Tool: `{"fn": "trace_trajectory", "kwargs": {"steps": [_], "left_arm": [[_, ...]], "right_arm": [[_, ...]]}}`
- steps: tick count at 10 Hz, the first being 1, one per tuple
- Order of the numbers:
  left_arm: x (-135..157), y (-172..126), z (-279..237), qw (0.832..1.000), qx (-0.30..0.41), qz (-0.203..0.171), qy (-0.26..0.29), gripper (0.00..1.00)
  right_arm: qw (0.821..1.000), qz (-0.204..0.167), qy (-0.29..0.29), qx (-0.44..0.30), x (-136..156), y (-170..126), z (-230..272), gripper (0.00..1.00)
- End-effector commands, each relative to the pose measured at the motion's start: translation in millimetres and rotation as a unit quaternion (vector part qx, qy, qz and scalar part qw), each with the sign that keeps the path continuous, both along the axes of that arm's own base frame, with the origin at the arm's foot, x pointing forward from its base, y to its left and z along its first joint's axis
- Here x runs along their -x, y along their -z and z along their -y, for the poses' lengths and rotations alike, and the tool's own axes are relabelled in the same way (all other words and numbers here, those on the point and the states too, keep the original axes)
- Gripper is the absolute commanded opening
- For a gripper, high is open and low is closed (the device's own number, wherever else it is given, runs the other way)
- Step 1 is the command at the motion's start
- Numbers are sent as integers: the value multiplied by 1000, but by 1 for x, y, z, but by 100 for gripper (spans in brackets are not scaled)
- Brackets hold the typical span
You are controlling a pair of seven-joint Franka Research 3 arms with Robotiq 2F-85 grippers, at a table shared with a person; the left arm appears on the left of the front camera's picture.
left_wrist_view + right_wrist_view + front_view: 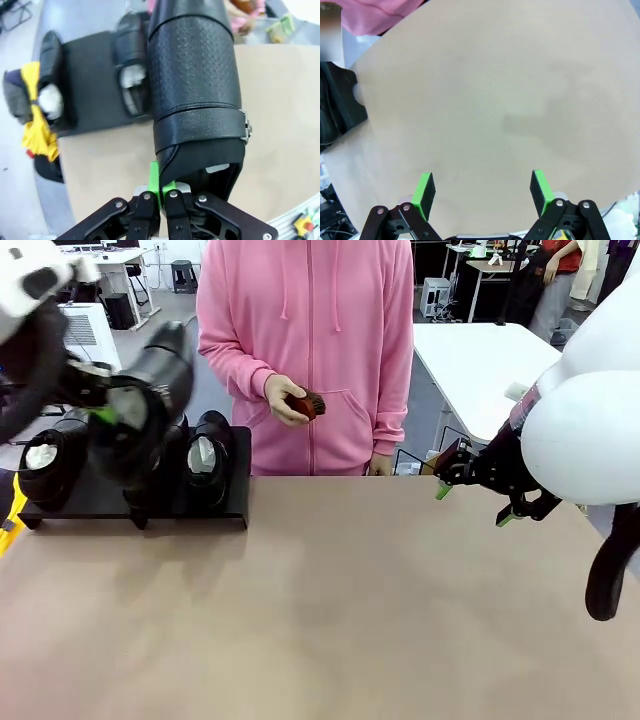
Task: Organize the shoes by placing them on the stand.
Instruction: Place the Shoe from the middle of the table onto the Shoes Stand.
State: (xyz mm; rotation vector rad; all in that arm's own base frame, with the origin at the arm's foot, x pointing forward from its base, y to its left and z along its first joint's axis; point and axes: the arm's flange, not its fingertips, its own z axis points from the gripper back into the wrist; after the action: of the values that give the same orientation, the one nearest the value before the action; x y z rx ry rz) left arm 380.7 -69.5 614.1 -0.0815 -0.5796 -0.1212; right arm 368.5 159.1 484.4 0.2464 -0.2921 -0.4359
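Left wrist view: the left end effector [162,192], clamped on a shoe's [195,95] heel rim, holds it above the stand [92,85], apparently for lowering into a free slot, while the right end effector [482,192] gapes empty.

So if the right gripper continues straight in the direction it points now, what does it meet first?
Probably the bare table. The right gripper stands open and nothing lies between its fingers and the tabletop ahead, though depth is hard to judge.
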Motion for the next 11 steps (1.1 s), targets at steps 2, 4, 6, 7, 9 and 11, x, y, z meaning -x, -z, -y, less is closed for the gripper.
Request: {"fn": "trace_trajectory", "kwargs": {"steps": [2,4,6,7,9,11], "left_arm": [[-9,-9,-69,998,-6,7,-60,0],[-19,11,-111,997,16,10,-76,0],[-28,23,-124,998,26,28,-59,0],[-30,25,-125,997,28,30,-59,0],[-29,27,-127,996,17,10,-82,0],[-29,27,-127,996,17,10,-82,0]], "right_arm": [[1000,0,-12,-12,-4,-2,1,100],[1000,0,-12,-12,-4,-2,1,100],[1000,0,-12,-12,-4,-2,1,100],[1000,0,-12,-12,-4,-2,1,100],[1000,0,-12,-12,-4,-2,1,100],[1000,0,-12,-12,-4,-2,1,100]]}}
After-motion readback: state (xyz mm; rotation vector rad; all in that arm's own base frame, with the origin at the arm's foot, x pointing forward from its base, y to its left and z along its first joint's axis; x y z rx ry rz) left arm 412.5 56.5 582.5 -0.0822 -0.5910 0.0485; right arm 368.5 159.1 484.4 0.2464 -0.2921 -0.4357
